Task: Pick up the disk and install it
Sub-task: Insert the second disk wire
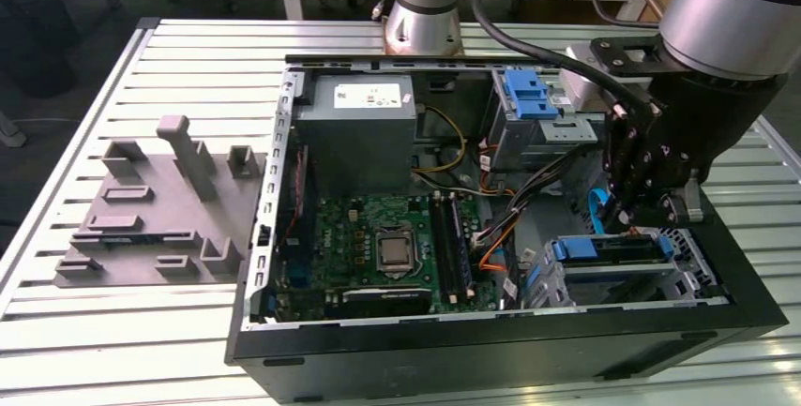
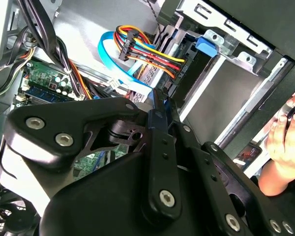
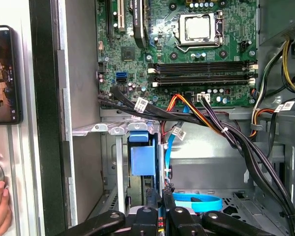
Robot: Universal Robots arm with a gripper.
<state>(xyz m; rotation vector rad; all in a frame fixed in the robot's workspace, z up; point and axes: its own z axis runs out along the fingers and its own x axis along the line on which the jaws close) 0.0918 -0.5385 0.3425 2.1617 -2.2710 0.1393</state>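
so the disk (image 1: 611,250) is sitting in the drive cage (image 1: 695,275) at the near corner of the PC case (image 1: 501,350), on the exterior view's right; its blue carrier frame shows at the cage mouth, and in the second wrist view a red-yellow-black power cable (image 2: 152,54) runs to its edge. My guess is it's seated or very close to it.

The gripper (image 1: 639,223) hangs right above that cage; the fingers (image 2: 160,105) are narrow, pretty much pressed together, and I can't make out anything pinched between them.

To do this step well, I'd push straight along the cage rails, not at an angle; keep the fingers off the blue data cable (image 3: 196,202) and the black cable bundle (image 3: 226,135) just beside; press on the carrier, not the connectors.

What's in what: the case holds the motherboard (image 1: 382,247) in the middle, a grey power supply box (image 1: 356,134) at the far side, and a second cage with a blue latch (image 1: 528,97) far right; the case sits on a slatted counter (image 1: 188,59), with a grey fixture (image 1: 157,209) well apart on the exterior view's left.
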